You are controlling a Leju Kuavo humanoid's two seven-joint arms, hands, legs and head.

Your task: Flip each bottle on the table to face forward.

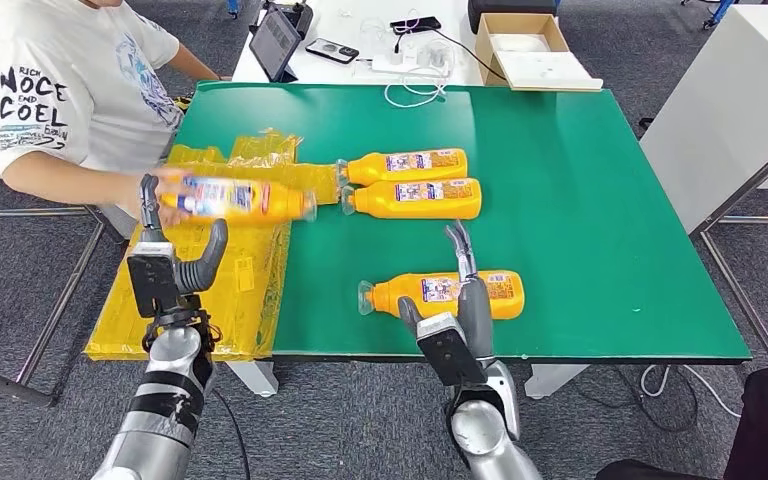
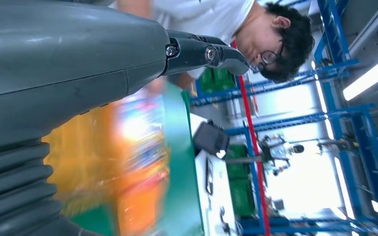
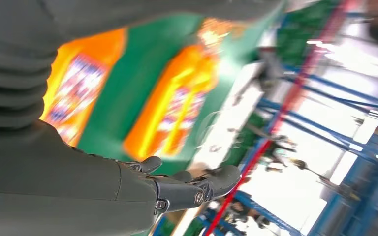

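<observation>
1. The right hand (image 1: 457,300), nearest the camera, stands at the table's near edge with its fingers apart and grasping nothing; its dark fingers (image 1: 460,250) reach up and over the nearest orange plastic bottle with a printed label (image 1: 445,293), which lies on the green table top (image 1: 580,200).
2. That bottle lies crosswise to the fingers: its clear cap end (image 1: 367,297) points toward the robot's left, its base toward the right. The fingers cross it about mid-body; whether they touch it I cannot tell.
3. Judged from this, the coming roll turns on that crosswise axis, and the right hand is the nearer one for it.
4. Beyond the fingertips, well apart, two more orange labelled bottles (image 1: 410,182) lie side by side, touching, on the same axis, labels up.
5. The left hand (image 1: 175,270) is raised by the yellow plastic sheet (image 1: 250,280), thumb and fingers spread, holding nothing.
6. Just past its fingertips a blurred fourth orange bottle (image 1: 235,198) is carried by a person's hand (image 1: 165,190), not the robot's.
</observation>
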